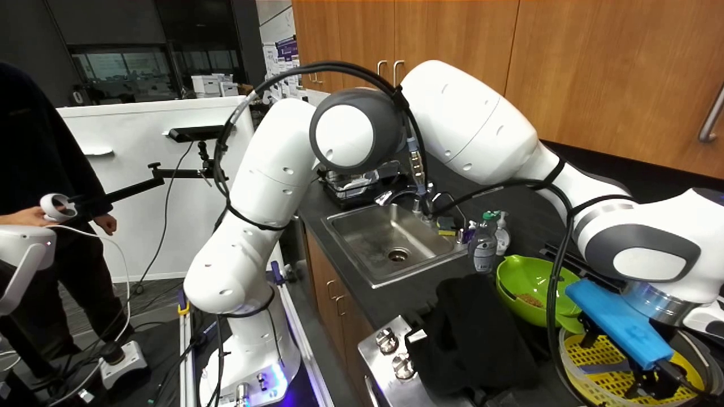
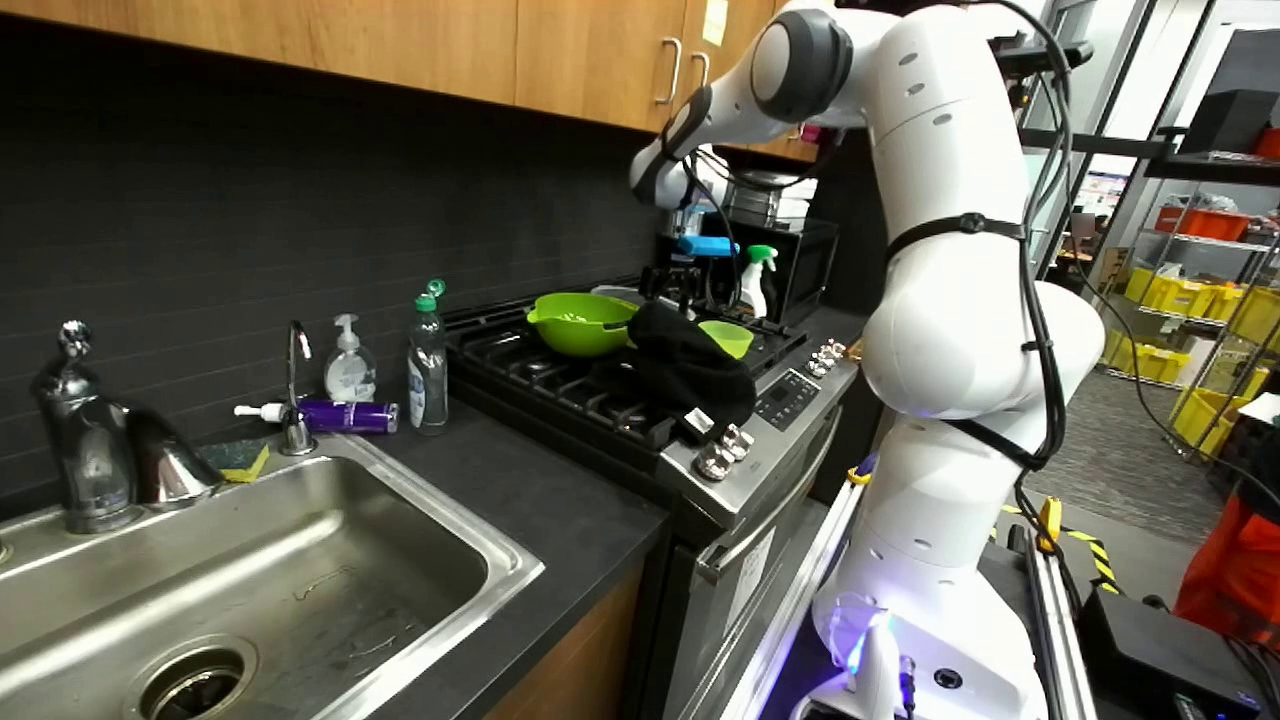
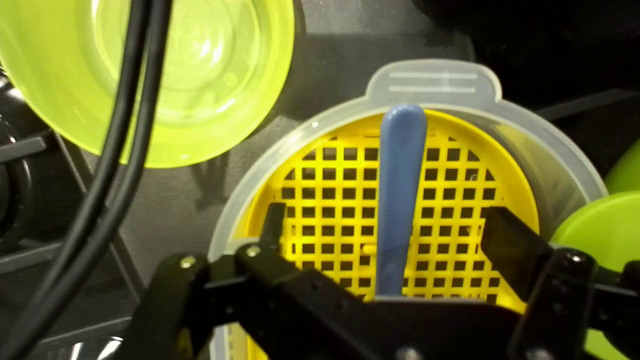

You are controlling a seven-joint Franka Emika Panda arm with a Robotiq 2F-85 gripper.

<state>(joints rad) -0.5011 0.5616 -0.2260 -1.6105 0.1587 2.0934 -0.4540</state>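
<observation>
My gripper (image 3: 385,207) is open, with nothing between its fingers, above a round yellow perforated basket (image 3: 330,200). The basket sits inside a clear plastic container (image 3: 435,80) with a tab on its rim. A flat blue stick-like utensil (image 3: 402,175) lies across the basket, between and apart from the two fingers; its near end is hidden behind the gripper. In an exterior view the gripper (image 1: 619,364) hangs over the yellow basket (image 1: 594,350). It also shows in an exterior view (image 2: 672,285), behind a black cloth (image 2: 690,370).
A green bowl (image 1: 523,271) with brown grains stands beside the container on the stove (image 2: 540,370). A light green bowl (image 3: 215,135) and a green edge (image 3: 600,225) flank the container. Black cables (image 3: 125,150) hang near the gripper. A spray bottle (image 2: 755,285) stands behind.
</observation>
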